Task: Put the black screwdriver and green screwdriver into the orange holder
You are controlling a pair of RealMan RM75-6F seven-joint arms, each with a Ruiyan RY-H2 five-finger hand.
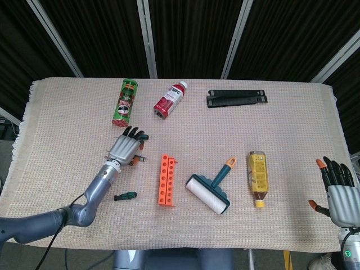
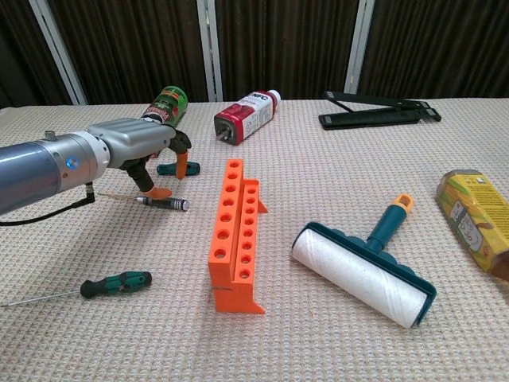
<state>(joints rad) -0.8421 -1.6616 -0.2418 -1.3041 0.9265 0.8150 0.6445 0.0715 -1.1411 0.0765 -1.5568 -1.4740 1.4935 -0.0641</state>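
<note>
Three screwdrivers lie on the table: one black screwdriver (image 2: 163, 203) and two green screwdrivers (image 2: 116, 283) (image 2: 169, 168). There is one orange holder (image 2: 234, 233), one lint roller (image 2: 363, 271), one chip can (image 1: 124, 102), two bottles (image 1: 170, 100) (image 1: 258, 177) and one black stand (image 1: 237, 98).

Evenly and brightly lit from overhead; short, soft shadows. Faint sheen on arm (image 2: 48, 167) casing. Sharp focus across both views; dark backdrop, no visible blur.
</note>
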